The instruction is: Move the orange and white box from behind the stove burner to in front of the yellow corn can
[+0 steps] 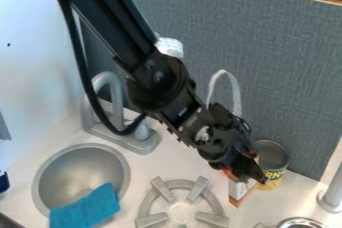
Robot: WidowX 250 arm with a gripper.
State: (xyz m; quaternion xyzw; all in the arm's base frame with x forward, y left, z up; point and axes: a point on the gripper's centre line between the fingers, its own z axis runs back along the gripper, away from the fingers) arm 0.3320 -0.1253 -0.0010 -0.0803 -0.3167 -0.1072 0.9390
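Camera view: a small white-and-orange box (240, 191) is by the counter's back, its upper part held between the jaws of the black gripper (247, 171). Just beside it stands a can (272, 156) (yellow low down); toward the view's left lie a grey burner (162, 190) and a metal sink (73, 172), a blue cloth (87, 208) over its rim.

Toy kitchen: 1 round sink (67, 169), faucet (117, 100), stove burner (181, 213), grey partition (284, 62) behind.

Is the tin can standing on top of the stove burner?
No, the can stands off to the side of the burner, close to the grey panel.
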